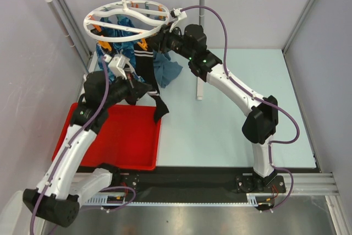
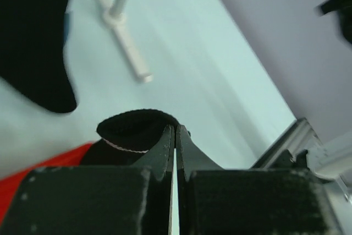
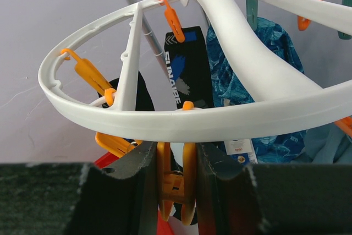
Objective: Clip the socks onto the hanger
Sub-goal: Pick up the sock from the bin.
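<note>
Closed fingers [image 2: 163, 148] before black sock [image 2: 132, 129]

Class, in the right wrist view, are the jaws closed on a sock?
No, the right gripper pinches an orange clip on the hanger between its jaws.

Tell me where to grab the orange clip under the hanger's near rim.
Pinch the orange clip by its two flat arms just under the hanger, coming level from outside the ring, one finger on each outer face. It hangs straight down, both faces exposed; the right gripper grips it so.
</note>
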Motion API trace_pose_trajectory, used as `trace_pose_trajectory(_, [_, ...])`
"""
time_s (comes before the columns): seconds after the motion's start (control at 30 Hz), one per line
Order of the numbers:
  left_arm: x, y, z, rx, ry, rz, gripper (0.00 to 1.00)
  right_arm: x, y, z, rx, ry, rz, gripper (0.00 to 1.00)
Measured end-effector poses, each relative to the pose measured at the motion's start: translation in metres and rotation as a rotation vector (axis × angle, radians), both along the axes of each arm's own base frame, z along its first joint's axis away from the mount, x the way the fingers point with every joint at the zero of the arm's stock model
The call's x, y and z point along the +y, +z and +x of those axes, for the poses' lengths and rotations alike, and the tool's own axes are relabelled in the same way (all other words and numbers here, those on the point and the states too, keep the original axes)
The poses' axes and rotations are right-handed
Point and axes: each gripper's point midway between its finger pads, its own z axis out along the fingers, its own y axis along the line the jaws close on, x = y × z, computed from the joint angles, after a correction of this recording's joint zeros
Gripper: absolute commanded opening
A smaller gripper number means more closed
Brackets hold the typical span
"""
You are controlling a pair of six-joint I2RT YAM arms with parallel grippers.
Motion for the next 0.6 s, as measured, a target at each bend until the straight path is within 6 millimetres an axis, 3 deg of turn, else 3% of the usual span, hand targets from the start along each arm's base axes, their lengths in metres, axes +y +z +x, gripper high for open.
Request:
trace_pose_trajectory(0.17, [-0.039,0.042,0.013,-0.102,-0.239,-0.048,0.00,0.000,0.000,0.000,0.000,0.000,-0.001,0.00])
trace_pose_trajectory(0.33, [-0.048,0.055,0.035,-0.108,-0.280,-0.019,0.00,0.000,-0.001,0.000,0.001,0.000,-0.006,0.00])
trace_pose_trajectory(0.47, [-0.040,0.031,0.032,-0.038,-0.249,0.021,0.00,-0.001,-0.003,0.000,-0.003,-0.002,-0.016,0.00])
trace_pose_trajectory(0.6, [-0.019,-0.021,0.001,0.070,-0.204,0.067,0.00,-0.001,-0.002,0.000,-0.005,-0.002,-0.018,0.00])
